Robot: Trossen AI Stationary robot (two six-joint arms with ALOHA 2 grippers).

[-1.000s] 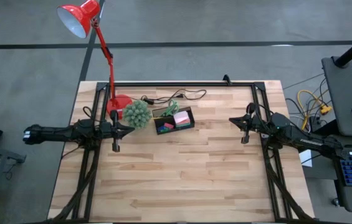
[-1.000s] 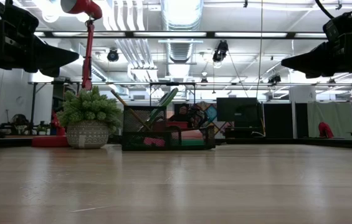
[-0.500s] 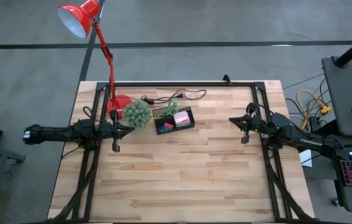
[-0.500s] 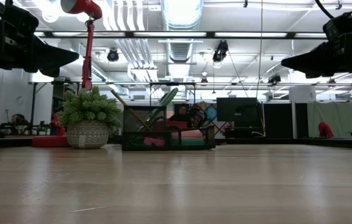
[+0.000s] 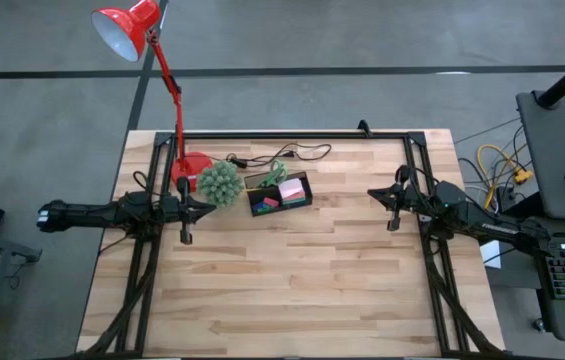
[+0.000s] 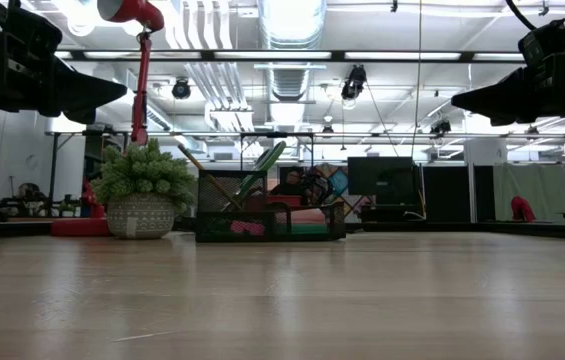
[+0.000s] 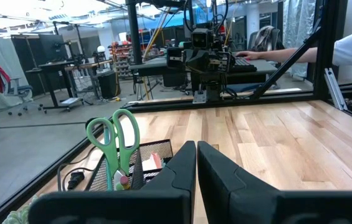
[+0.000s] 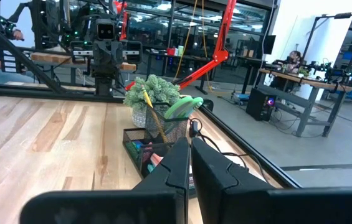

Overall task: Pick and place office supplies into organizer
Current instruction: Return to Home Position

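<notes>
With my left gripper [image 7: 196, 155] and right gripper [image 8: 190, 149] both clenched on nothing, raised at the table's [image 5: 292, 285] two sides, I judge homing well means parking level, clear of the organizer [image 5: 253, 203] farther back, which holds the pink sticky-note pad [image 5: 290, 188] and green-handled scissors [image 7: 113, 134].

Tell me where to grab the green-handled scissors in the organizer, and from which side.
Grip a handle loop of the green-handled scissors from above: they stand handles-up in the organizer, with only the loops above its rim. The left gripper looks nearer than the right gripper.
</notes>
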